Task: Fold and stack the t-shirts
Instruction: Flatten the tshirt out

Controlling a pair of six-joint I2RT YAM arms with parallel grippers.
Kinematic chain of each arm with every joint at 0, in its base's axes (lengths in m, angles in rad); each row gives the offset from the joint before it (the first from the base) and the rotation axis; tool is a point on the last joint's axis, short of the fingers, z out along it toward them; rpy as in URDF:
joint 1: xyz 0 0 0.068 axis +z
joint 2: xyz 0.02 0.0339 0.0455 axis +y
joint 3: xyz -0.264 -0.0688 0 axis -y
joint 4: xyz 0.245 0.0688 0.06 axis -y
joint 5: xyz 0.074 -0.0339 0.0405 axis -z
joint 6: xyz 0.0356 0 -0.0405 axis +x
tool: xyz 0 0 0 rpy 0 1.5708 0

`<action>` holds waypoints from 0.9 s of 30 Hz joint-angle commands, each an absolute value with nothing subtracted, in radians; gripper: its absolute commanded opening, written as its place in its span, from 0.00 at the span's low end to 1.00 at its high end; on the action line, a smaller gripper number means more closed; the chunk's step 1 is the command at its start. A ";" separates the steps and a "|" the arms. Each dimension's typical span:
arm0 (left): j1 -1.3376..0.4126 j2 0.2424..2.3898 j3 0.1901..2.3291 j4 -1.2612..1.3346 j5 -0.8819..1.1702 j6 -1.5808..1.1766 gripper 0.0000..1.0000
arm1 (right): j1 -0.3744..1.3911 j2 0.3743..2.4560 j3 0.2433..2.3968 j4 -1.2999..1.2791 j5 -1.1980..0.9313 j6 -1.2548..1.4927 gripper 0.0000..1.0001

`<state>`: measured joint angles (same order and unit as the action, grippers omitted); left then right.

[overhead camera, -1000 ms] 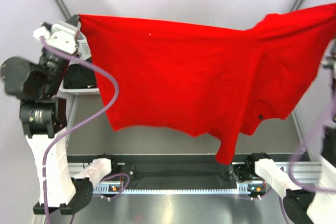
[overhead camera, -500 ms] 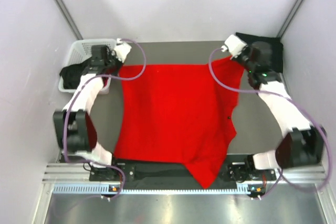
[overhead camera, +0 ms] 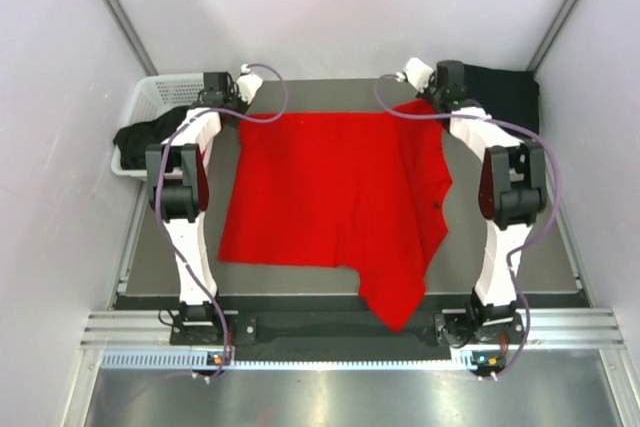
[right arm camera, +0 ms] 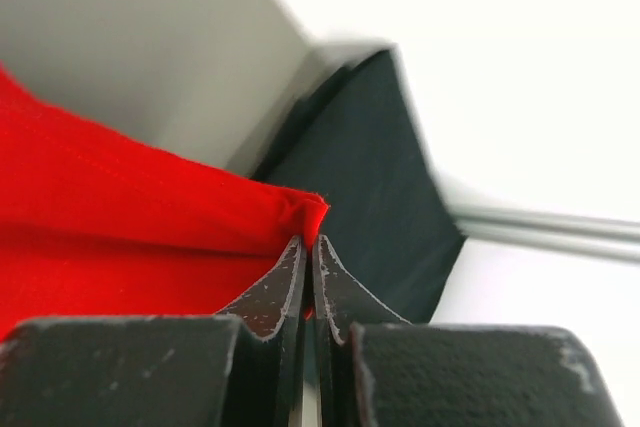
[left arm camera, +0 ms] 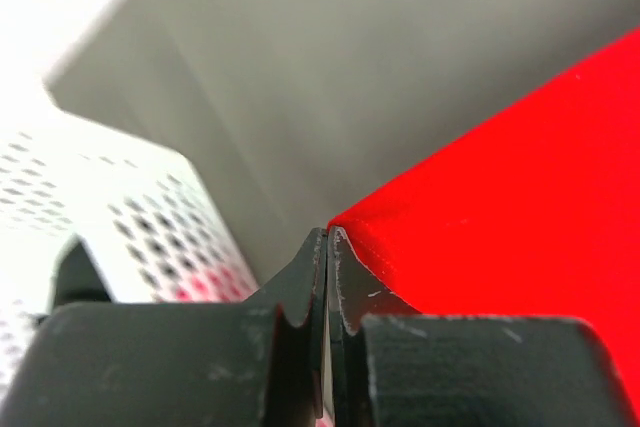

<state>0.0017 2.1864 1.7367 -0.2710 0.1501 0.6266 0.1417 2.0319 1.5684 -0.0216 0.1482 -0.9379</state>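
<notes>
The red t-shirt [overhead camera: 330, 197] is soft matt cloth with a fine stitched hem. At 1 o'clock, the black t-shirt [overhead camera: 505, 97] is matt cloth too. The basket [overhead camera: 160, 87] at 10 o'clock is white perforated plastic. The table [overhead camera: 290, 282] is smooth, dull grey. The left hand [left arm camera: 328, 237] and right hand [right arm camera: 308, 242] are matt black plastic, lightly scuffed.

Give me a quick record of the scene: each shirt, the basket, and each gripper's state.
red t-shirt: spread out, far edge held up off the table
left gripper: shut on its far left corner
right gripper: shut on its far right corner
black t-shirt: folded, table's far right corner
basket: far left, dark cloth draped over its rim
</notes>
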 commanded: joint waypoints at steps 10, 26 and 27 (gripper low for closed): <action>0.005 2.322 1.916 -0.147 0.058 0.661 0.00 | 0.196 2.359 2.037 -0.011 0.241 -0.976 0.00; -0.025 2.255 2.043 -0.275 0.264 0.387 0.00 | 0.210 2.304 2.080 -0.182 0.202 -0.865 0.00; -0.025 2.249 2.036 -0.278 0.276 0.382 0.00 | 0.212 2.298 2.080 -0.199 0.199 -0.855 0.00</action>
